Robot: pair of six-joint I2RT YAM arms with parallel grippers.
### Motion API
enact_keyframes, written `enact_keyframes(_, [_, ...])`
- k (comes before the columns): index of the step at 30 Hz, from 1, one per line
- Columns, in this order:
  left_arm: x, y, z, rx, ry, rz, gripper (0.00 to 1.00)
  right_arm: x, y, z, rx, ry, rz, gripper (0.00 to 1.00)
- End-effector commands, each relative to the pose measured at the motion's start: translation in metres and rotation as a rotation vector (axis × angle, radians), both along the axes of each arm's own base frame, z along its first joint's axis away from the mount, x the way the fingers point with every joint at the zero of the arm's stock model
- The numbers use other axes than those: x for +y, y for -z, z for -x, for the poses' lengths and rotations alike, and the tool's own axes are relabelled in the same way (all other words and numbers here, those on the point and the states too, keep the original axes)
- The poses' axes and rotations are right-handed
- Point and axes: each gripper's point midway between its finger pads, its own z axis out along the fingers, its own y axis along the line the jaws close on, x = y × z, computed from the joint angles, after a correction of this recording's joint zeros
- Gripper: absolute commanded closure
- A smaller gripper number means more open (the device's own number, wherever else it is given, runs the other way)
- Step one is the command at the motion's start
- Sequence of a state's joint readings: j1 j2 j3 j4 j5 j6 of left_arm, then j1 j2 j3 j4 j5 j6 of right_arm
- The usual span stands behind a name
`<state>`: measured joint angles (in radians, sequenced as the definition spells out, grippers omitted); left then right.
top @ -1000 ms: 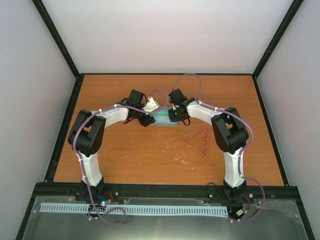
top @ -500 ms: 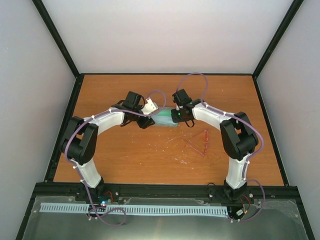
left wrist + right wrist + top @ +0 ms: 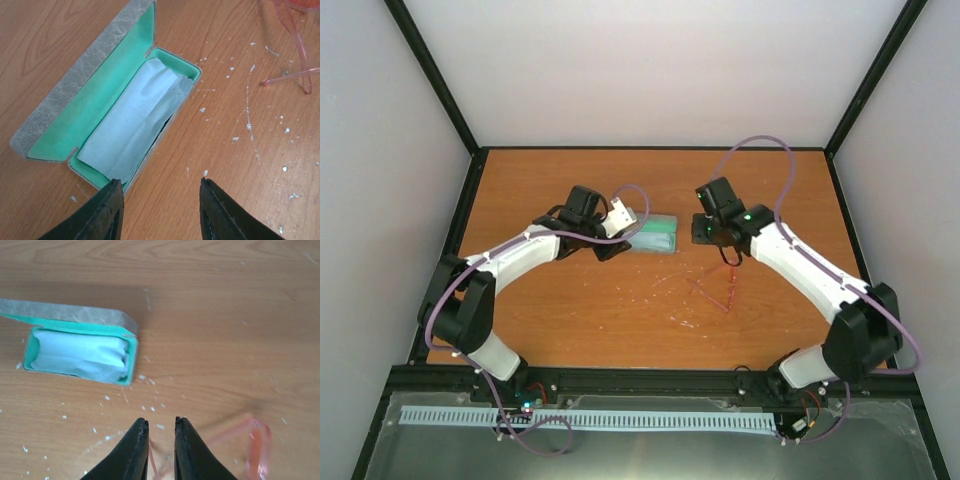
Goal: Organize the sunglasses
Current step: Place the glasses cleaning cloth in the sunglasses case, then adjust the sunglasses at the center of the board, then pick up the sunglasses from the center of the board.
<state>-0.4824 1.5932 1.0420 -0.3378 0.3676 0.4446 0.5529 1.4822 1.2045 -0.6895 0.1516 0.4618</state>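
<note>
The red sunglasses (image 3: 718, 288) lie unfolded on the table, right of centre. My right gripper (image 3: 728, 250) hovers well above their far end, jaws a narrow gap apart and empty. In the right wrist view one thin pink arm runs under the fingertips (image 3: 140, 432) and a blurred lens (image 3: 257, 452) lies to the right. The grey case (image 3: 655, 235) lies open with its teal lining up and the light blue cloth (image 3: 135, 120) inside. My left gripper (image 3: 160, 187) is open and empty at the case's near corner (image 3: 82, 172). The sunglasses' arms (image 3: 295, 40) show at that view's top right.
White crumbs and scratches speckle the wood between case and sunglasses (image 3: 250, 100). The case lid (image 3: 65, 312) stands tilted up behind the tray part. Black frame rails (image 3: 650, 378) edge the table, with grey walls beyond.
My right gripper has left the case and swung right and nearer, over the sunglasses. The left arm has lifted its gripper, still at the case's left end.
</note>
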Motion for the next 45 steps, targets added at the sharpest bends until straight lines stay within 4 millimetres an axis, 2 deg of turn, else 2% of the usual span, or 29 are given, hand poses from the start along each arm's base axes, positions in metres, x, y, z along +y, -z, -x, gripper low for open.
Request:
enact_keyframes(1, [-0.007,-0.008,0.01,-0.019,0.017,0.011,0.57,-0.057,0.021,0.059,0.181,0.184,0.125,0.81])
enact_keyframes(4, [-0.014,-0.006,0.013,-0.029,0.036,0.007,0.56,-0.079,0.039,0.098,0.291,0.243,0.157,0.73])
enact_keyframes(6, [-0.018,-0.007,0.013,-0.032,0.042,0.013,0.56,-0.092,0.049,0.117,0.355,0.288,0.161,0.72])
enact_keyframes(9, [-0.023,-0.007,0.011,-0.03,0.049,0.018,0.56,-0.104,0.062,0.133,0.425,0.336,0.16,0.74])
enact_keyframes(11, [-0.027,-0.009,0.009,-0.039,0.059,0.025,0.56,-0.109,0.067,0.132,0.443,0.359,0.151,0.77])
enact_keyframes(14, [-0.031,-0.011,0.007,-0.051,0.066,0.028,0.57,-0.109,0.076,0.127,0.47,0.364,0.134,0.76])
enact_keyframes(23, [-0.039,-0.011,0.006,-0.048,0.084,0.039,0.56,-0.086,0.11,0.098,0.547,0.291,0.098,0.78])
enact_keyframes(30, [-0.046,-0.009,0.01,-0.034,0.103,0.043,0.56,-0.084,0.113,0.079,0.551,0.279,0.098,0.75])
enact_keyframes(36, [-0.049,-0.008,0.011,-0.028,0.108,0.047,0.57,-0.08,0.095,0.074,0.513,0.315,0.017,0.73])
enact_keyframes(45, [-0.055,-0.008,0.01,-0.044,0.131,0.05,0.57,-0.069,0.116,0.084,0.609,0.37,-0.064,0.76])
